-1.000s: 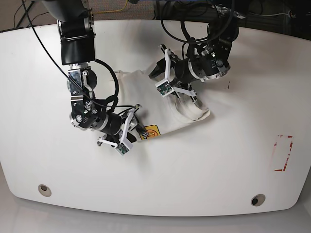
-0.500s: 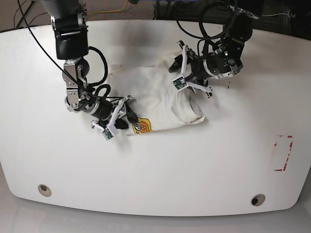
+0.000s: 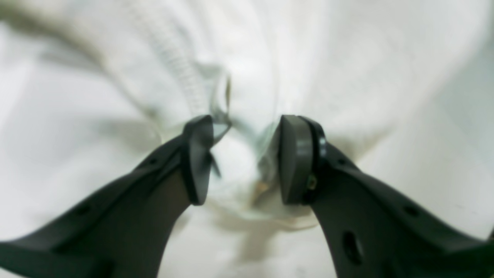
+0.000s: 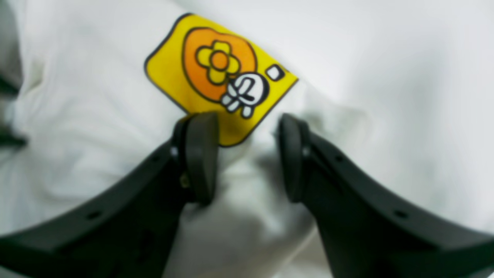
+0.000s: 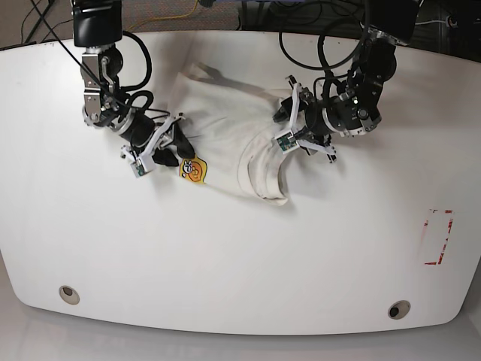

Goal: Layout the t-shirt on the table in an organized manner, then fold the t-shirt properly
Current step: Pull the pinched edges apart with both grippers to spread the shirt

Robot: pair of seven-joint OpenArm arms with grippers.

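The t-shirt (image 5: 225, 147) is seen bunched on the table (image 5: 240, 256), stretched between the two grippers in the base view. It lies in the far middle part of the tabletop, rumpled, with one folded lobe hanging toward the near edge.

The right gripper (image 4: 249, 156) is closed on a fold of the shirt. In the right wrist view white cloth is bunched between the two dark pads (image 4: 200, 154), which stand a modest gap apart with the cloth filling it. Just beyond the fingertips, touching the left-hand pad's tip, the yellow-orange badge (image 4: 220, 73) is seen on the cloth, tilted. In the base view the badge (image 5: 194, 170) sits just beside this gripper (image 5: 174, 147), on the shirt's edge.

The left gripper (image 3: 245, 160) is likewise closed on the shirt. Between its pads (image 3: 295, 158) a gathered lump of white cloth is held, along with a thin translucent strip that cannot be identified through the blur. Beyond the fingertips a ribbed seam (image 3: 177, 65) runs away across the cloth. In the base view this gripper (image 5: 289, 120) is at the shirt's opposite edge.

Well apart from both grippers, near the table's edge on the left arm's side, a red tape rectangle (image 5: 438, 237) is seen. Two grommet holes (image 5: 68, 292) are set near the front edge.
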